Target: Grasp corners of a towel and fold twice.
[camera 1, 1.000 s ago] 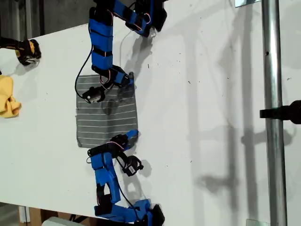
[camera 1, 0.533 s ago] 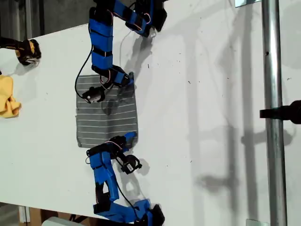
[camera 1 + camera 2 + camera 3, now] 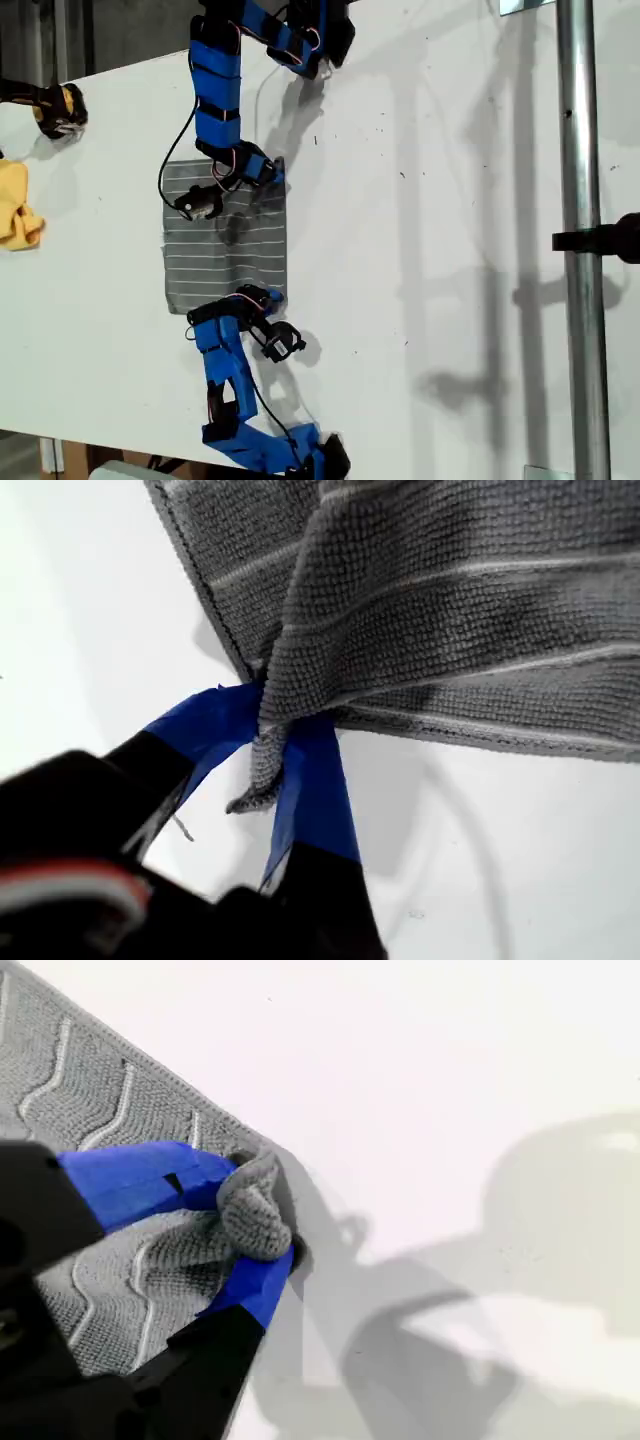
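Both tools, first (image 3: pixel 285 755) and second (image 3: pixel 250 1215), pinch bunched corners of the towel (image 3: pixel 225 245) lying between them.

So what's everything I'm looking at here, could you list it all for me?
towel: one, grey with thin white stripes, flat on the table between the two arms, two corners pinched up
yellow cloth: one, crumpled at the exterior view's left edge
table: one, white
metal pole: one, silver, at the exterior view's right
black clamp: one, on the pole
my first gripper: blue, closing on a towel corner
my second gripper: blue, shut on another corner
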`<act>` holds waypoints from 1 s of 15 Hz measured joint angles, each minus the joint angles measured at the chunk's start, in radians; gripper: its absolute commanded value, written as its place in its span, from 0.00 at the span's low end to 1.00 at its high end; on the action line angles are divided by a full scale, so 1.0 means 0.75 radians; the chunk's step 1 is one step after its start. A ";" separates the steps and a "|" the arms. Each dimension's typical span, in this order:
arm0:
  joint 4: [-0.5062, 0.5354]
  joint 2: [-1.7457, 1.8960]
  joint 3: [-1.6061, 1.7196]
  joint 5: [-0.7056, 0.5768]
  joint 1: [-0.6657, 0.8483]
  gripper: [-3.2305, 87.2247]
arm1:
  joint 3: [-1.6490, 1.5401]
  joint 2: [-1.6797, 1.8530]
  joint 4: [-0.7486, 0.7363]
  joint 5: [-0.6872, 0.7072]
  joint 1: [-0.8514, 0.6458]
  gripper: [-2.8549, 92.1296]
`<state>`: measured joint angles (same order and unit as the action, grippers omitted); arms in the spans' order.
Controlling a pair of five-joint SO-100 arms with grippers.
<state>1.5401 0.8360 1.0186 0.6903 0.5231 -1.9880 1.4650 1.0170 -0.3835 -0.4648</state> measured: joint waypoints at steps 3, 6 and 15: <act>0.059 -0.016 -0.029 0.022 0.000 0.01 | 0.000 0.000 -0.004 -0.002 0.010 0.03; 0.110 -0.010 -0.041 0.018 -0.047 0.01 | 0.002 0.027 0.047 -0.051 0.084 0.03; 0.160 0.425 0.049 0.065 -0.266 0.01 | 0.065 0.667 0.507 -0.207 0.340 0.03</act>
<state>1.6598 1.1551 1.0554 0.7394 0.3237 -1.9390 1.9650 1.3975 -0.5384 -0.2102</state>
